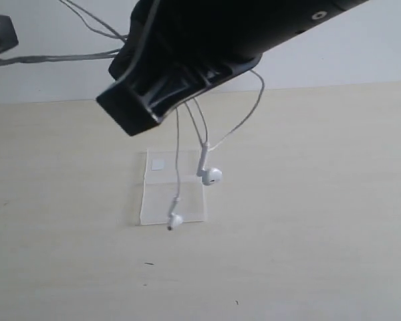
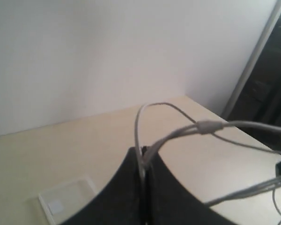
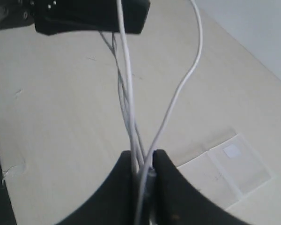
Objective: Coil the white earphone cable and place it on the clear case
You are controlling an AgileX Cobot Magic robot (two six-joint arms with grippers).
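White thin earphone cable (image 1: 178,144) hangs in loose strands directly above the flat clear plastic case (image 1: 157,197), with both earbuds dangling just over it. The black left gripper (image 2: 142,153) and the black right gripper (image 3: 144,159) are each pinched tight on the cable.

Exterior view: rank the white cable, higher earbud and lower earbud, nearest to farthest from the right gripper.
1. white earphone cable, clamped in the right gripper
2. higher earbud, hanging to the right
3. lower earbud, by the clear case's edge
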